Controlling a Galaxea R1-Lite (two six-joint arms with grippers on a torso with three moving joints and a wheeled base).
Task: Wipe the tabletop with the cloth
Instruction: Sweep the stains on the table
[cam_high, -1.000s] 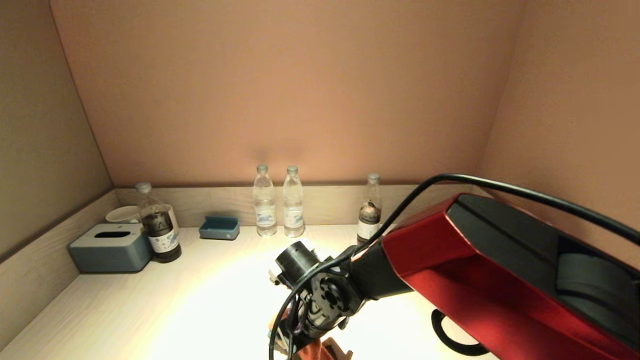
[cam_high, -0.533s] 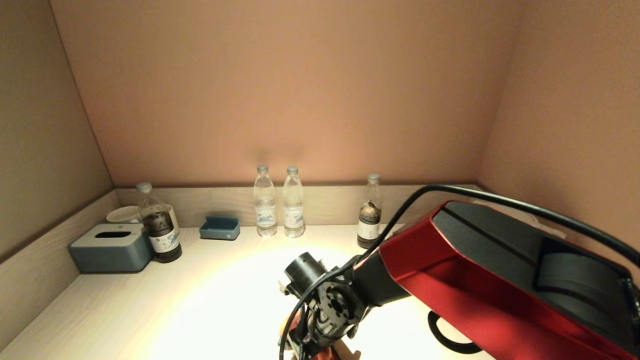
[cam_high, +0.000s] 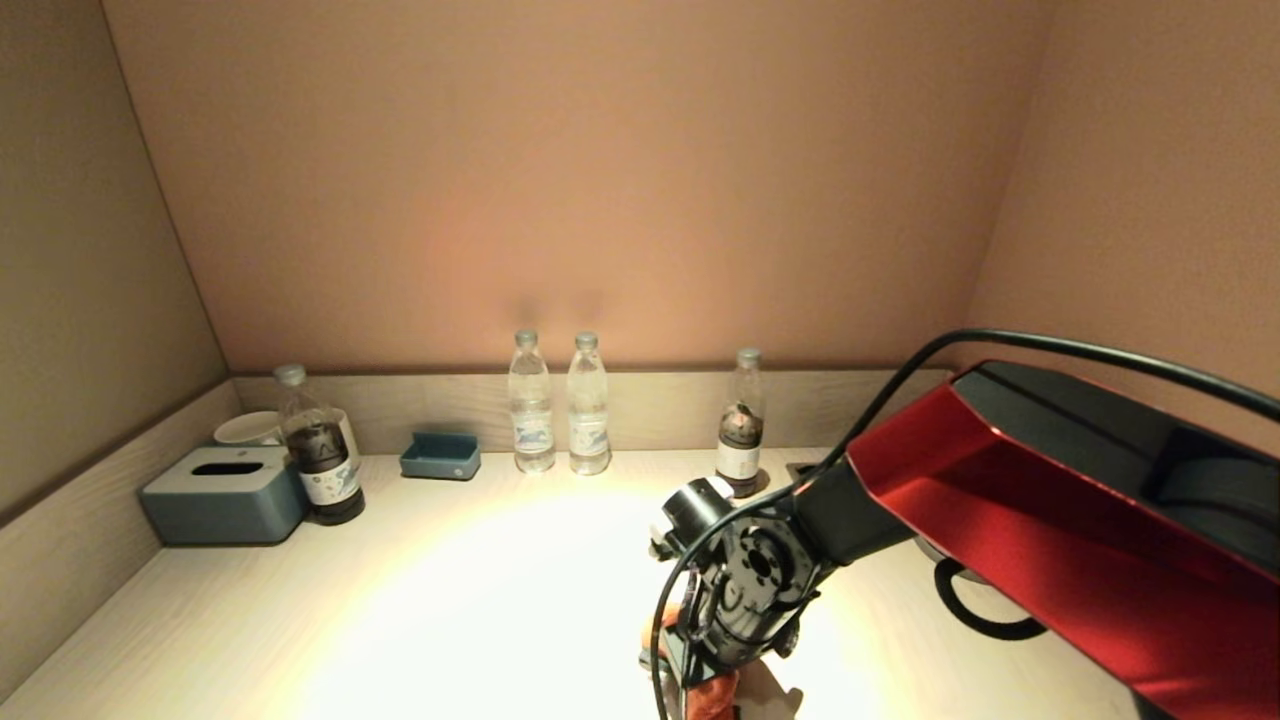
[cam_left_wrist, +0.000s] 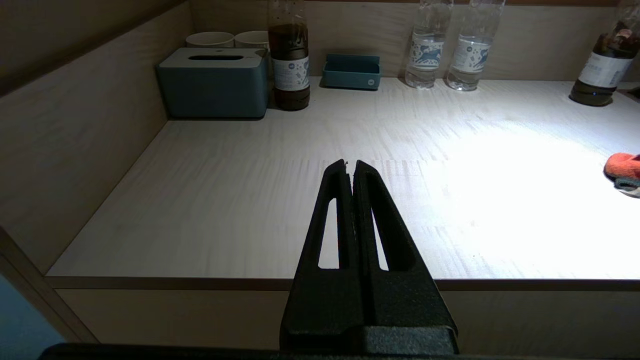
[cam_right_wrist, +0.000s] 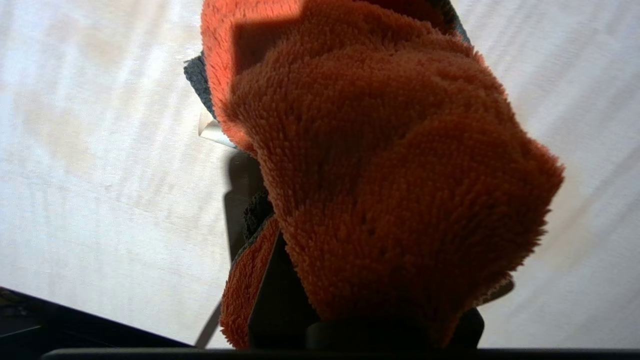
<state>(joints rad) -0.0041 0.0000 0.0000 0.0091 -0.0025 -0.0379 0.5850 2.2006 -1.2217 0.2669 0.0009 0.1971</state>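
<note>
Along the back edge of the tabletop (cam_high: 400, 600), a tissue box (cam_high: 222, 492) stands at far left, cups (cam_high: 245, 428) behind it, a bottle (cam_high: 318, 450) and tray (cam_high: 440, 455) beside, three bottles (cam_high: 587, 405) further right.

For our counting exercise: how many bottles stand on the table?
4. A dark bottle beside the tissue box at the left, two clear bottles side by side at the back wall, another dark bottle right of them. The right arm may hide more.
</note>
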